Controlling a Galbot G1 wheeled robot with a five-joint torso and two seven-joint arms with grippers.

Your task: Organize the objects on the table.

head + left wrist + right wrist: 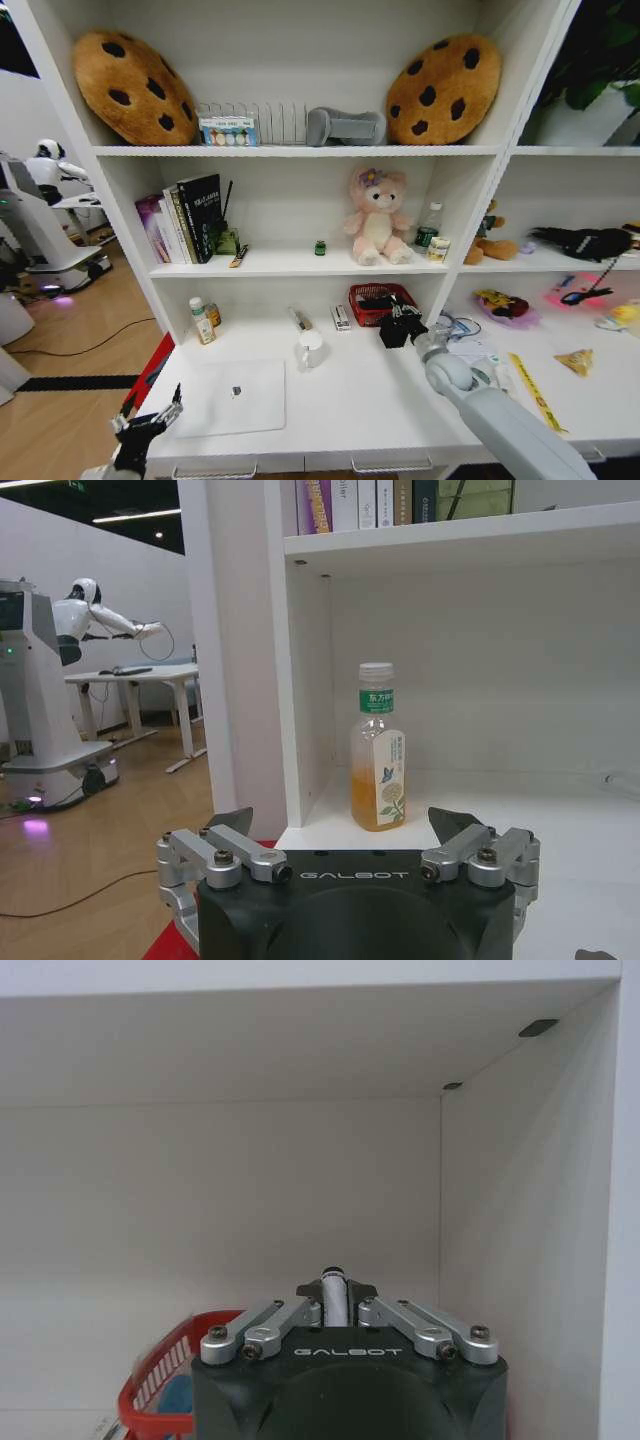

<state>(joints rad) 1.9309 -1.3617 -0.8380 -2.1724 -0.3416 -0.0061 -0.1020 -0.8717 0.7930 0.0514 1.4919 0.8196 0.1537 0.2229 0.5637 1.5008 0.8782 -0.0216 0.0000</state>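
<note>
Right gripper (pixel 402 326) was reached out over the far right part of the table (pixel 370 400), just above the red basket (pixel 372 296), its fingers pinched narrow on a slim marker pen (pixel 333 1300) held upright between the pads. In the right wrist view the basket's rim sat directly beneath and left of the claw, with the shelf's back wall behind.

Left gripper (pixel 150 425) hung low at the table's near left corner, claw spread wide and holding nothing; its wrist camera looked toward a juice bottle (pixel 378 748) standing in the far left corner.

Silver laptop (pixel 232 396) lay closed on the near left of the table, a white mug (pixel 311 349) just beyond it.

Judged step: pen carried to the basket for stowing. Next move would call for lowering the pen within the rim before opening, so it drops inside and not onto the tabletop.
</note>
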